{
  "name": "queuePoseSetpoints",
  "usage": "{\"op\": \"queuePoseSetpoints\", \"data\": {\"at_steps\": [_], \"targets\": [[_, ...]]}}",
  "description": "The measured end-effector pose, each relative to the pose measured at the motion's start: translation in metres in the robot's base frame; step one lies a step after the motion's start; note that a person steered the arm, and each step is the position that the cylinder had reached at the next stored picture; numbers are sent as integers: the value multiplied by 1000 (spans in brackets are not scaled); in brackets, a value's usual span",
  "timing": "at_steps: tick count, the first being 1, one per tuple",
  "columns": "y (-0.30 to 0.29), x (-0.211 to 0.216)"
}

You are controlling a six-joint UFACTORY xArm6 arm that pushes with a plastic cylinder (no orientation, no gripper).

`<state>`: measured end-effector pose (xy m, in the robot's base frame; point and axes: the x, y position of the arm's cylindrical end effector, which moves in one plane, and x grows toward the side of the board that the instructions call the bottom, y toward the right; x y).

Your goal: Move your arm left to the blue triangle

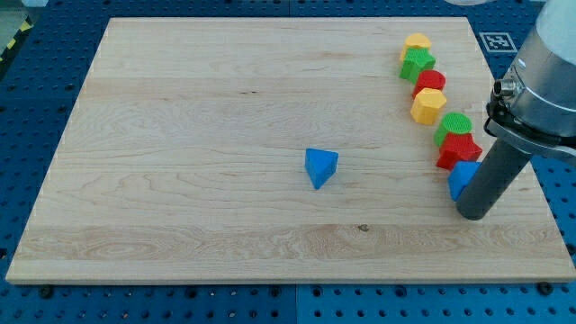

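Resting near the bench's (180, 135) right edge, my tip (473, 214) touches a blue block (462, 176); no hand shows. The blue triangle (320, 167) lies mid-bench, well apart toward the left.

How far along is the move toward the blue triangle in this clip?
Nothing looks done yet. My tip sits at the view's right, beside the blue block ending the coloured row. The blue triangle stands alone mid-board, well to the view's left. The whole leftward travel remains.
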<state>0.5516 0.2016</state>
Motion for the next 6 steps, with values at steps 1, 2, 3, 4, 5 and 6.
{"op": "queuePoseSetpoints", "data": {"at_steps": [1,2,3,4,5,6], "targets": [[0,2],[-5,24],[-36,30],[-93,30],[-155,30],[-211,-7]]}}
